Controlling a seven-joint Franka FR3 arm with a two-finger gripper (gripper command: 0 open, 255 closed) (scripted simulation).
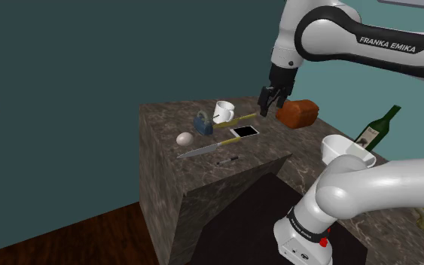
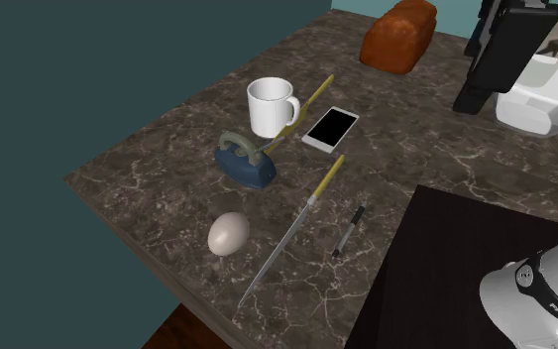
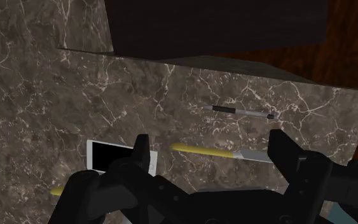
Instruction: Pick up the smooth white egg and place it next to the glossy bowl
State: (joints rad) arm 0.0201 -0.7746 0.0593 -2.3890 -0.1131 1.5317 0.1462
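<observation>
The pale egg (image 1: 184, 138) (image 2: 229, 233) lies near the marble counter's outer edge, beside the tip of a long knife (image 2: 291, 230). The white bowl (image 1: 346, 150) (image 2: 549, 99) sits at the counter's other end, close to the stand. My black gripper (image 1: 266, 109) (image 2: 475, 94) hangs open above the counter between the phone and the bread loaf, well away from the egg. In the wrist view the gripper (image 3: 210, 153) holds nothing; its fingers stand wide apart over the knife's yellow handle (image 3: 203, 150) and the phone (image 3: 110, 154).
On the marble counter (image 2: 158, 169) are a white mug (image 1: 224, 111) (image 2: 271, 106), a blue handled object (image 2: 245, 161), a phone (image 2: 330, 128), a pen (image 2: 347, 231), a brown loaf (image 1: 297, 113) and a wine bottle (image 1: 376, 129). The dark stand top (image 2: 445, 258) adjoins it.
</observation>
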